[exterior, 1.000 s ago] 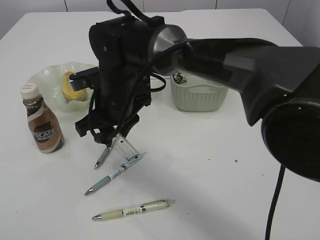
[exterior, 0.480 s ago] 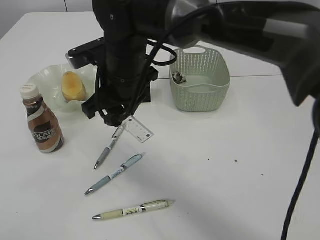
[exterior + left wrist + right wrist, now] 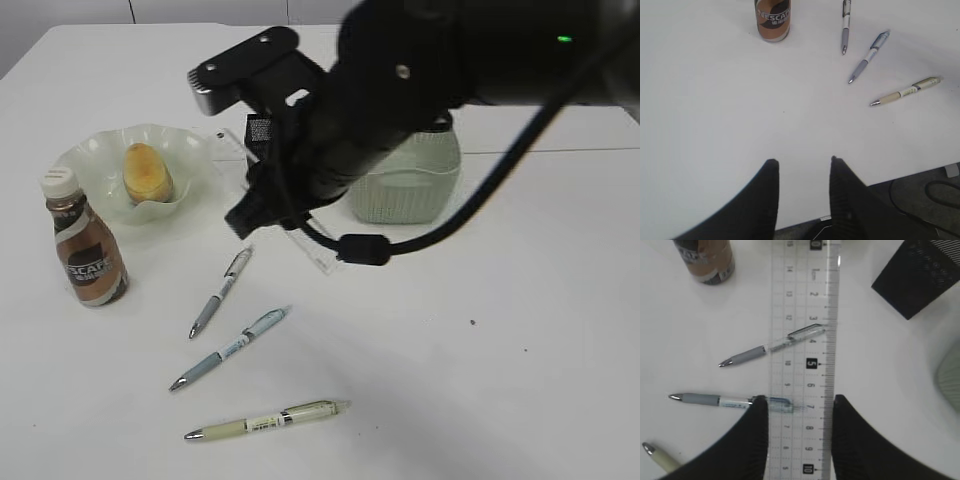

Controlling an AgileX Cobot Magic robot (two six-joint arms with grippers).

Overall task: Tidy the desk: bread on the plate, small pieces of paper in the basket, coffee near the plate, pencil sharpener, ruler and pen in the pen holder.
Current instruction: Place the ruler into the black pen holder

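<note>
My right gripper (image 3: 800,402) is shut on the clear ruler (image 3: 804,340), which runs lengthwise between the jaws, above the desk (image 3: 480,360). From outside, the ruler (image 3: 322,256) shows below the right arm. The black mesh pen holder (image 3: 915,280) stands ahead to the right. Three pens (image 3: 222,290) (image 3: 230,348) (image 3: 268,420) lie on the desk. The bread (image 3: 146,172) sits on the green glass plate (image 3: 90,160), with the coffee (image 3: 85,250) beside it. My left gripper (image 3: 801,161) is open and empty over bare desk. Paper pieces and the pencil sharpener are out of view.
The green basket (image 3: 405,190) stands behind the right arm, partly covered by it. In the left wrist view the desk's front edge (image 3: 920,170) runs close beside the left fingers, with cables below it.
The right arm has risen and swung right with the ruler, away from the pens, and now partly covers the basket and pen holder in the exterior view. The left gripper has not moved.
</note>
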